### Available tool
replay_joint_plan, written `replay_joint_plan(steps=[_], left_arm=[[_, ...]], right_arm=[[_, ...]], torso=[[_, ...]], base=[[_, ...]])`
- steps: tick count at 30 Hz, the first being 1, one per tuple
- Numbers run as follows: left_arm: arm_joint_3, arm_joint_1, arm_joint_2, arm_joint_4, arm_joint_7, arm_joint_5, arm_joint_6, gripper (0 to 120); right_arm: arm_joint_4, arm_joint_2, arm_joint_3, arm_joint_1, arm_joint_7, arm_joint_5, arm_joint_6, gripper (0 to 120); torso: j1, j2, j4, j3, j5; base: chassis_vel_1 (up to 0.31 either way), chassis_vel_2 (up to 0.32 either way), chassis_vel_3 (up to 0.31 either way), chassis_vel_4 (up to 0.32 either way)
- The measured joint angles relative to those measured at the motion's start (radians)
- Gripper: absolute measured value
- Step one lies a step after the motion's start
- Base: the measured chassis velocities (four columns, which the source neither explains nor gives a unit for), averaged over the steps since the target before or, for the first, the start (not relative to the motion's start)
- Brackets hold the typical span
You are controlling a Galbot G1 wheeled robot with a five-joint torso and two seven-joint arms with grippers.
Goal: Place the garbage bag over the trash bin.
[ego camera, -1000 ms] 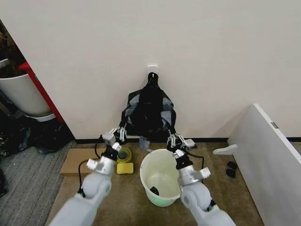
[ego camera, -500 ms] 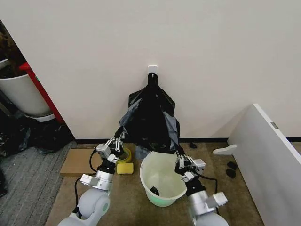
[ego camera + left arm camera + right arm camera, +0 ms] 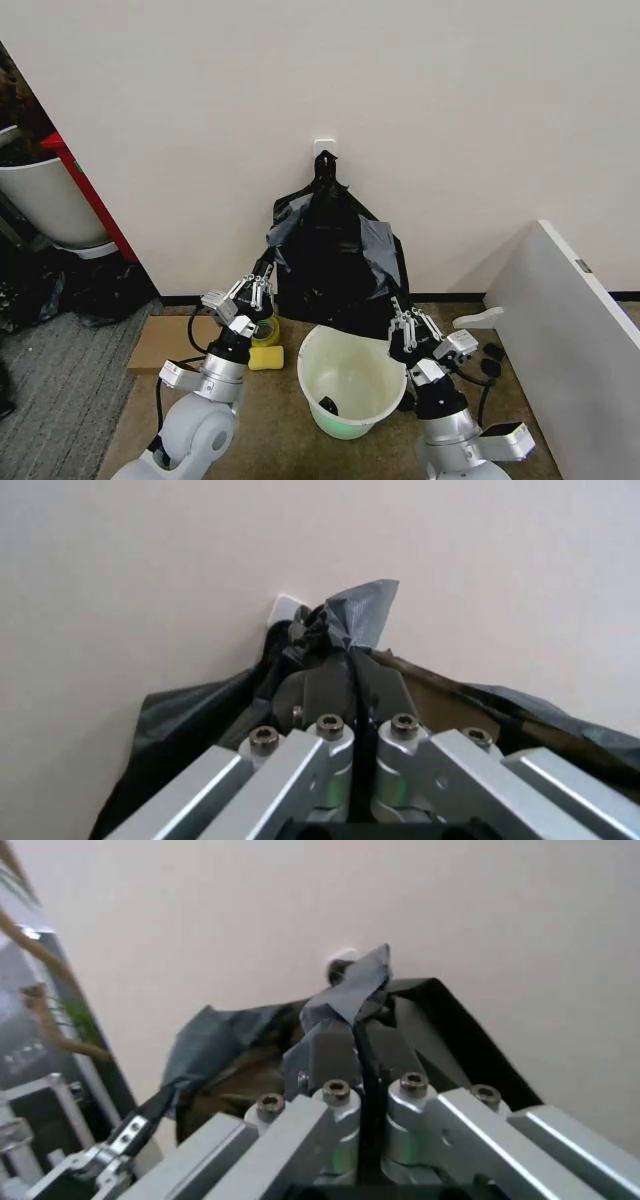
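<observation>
We look down at a brown floor (image 3: 280,420) against a plain cream wall (image 3: 400,90), where a thin, glossy black plastic garbage bag (image 3: 335,255) hangs from a small white wall hook (image 3: 324,148) and spreads out wide toward the floor. Our left hand (image 3: 252,292) is raised at the bag's lower left edge, its fingers pressed together and pinching a fold of the black plastic; the left wrist view shows the film (image 3: 360,619) caught between the closed fingers (image 3: 325,686). Our right hand (image 3: 415,325) is at the bag's lower right corner, likewise pinching the plastic, and the right wrist view shows a grey-black fold (image 3: 350,986) rising from its closed fingers (image 3: 330,1046). The bag is stretched between the two hands, just behind and above a round cream-white plastic trash bin (image 3: 350,385) with a pale green base, which stands upright on the floor between our arms with a small dark item inside. A yellow sponge (image 3: 266,357) and a roll of yellow tape (image 3: 265,330) lie on the floor just left of the bin. A large white tub with a red frame (image 3: 45,195) stands far left.
</observation>
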Motion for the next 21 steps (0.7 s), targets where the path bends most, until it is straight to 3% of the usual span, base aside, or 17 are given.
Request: replay_joint_plan(steps=[4, 12, 21], left_arm=[[0.002, 0.034, -0.011, 0.018, -0.002, 0.018, 0.002, 0], [0.014, 0.087, -0.028, 0.085, 0.003, 0.122, -0.034, 0], [0.015, 0.075, -0.032, 0.053, 0.006, 0.111, -0.033, 0]], right_arm=[[0.021, -0.003, -0.002, -0.022, 0.076, 0.013, -0.042, 0], [-0.041, -0.047, -0.001, -0.064, 0.114, -0.024, -0.028, 0], [-0.026, -0.048, 0.005, -0.070, 0.083, -0.056, 0.011, 0]], torso=[[0.000, 0.000, -0.0001, 0.000, 0.0000], [0.000, 0.000, 0.0000, 0.000, 0.0000], [0.000, 0.000, 0.0000, 0.000, 0.0000]], base=[[0.000, 0.000, 0.000, 0.000], [0.000, 0.000, 0.000, 0.000], [0.000, 0.000, 0.000, 0.000]])
